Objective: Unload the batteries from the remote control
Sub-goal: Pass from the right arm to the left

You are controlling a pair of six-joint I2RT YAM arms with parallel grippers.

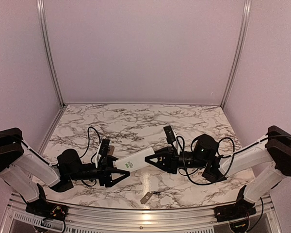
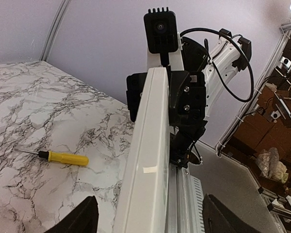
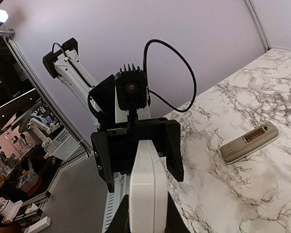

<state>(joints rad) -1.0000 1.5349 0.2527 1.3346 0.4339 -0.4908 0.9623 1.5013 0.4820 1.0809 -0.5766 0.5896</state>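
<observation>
Risk of white remote [image 1: 134,160] levering out of clenched right jaws, its far end merely straddled by released left jaws, and landing on dark battery [image 1: 156,193] lying on tabletop [image 1: 126,116] below, between both.

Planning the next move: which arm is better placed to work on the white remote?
Probably left. The right claw is shut on the white remote; the left claw is open, empty, at its other end.
</observation>
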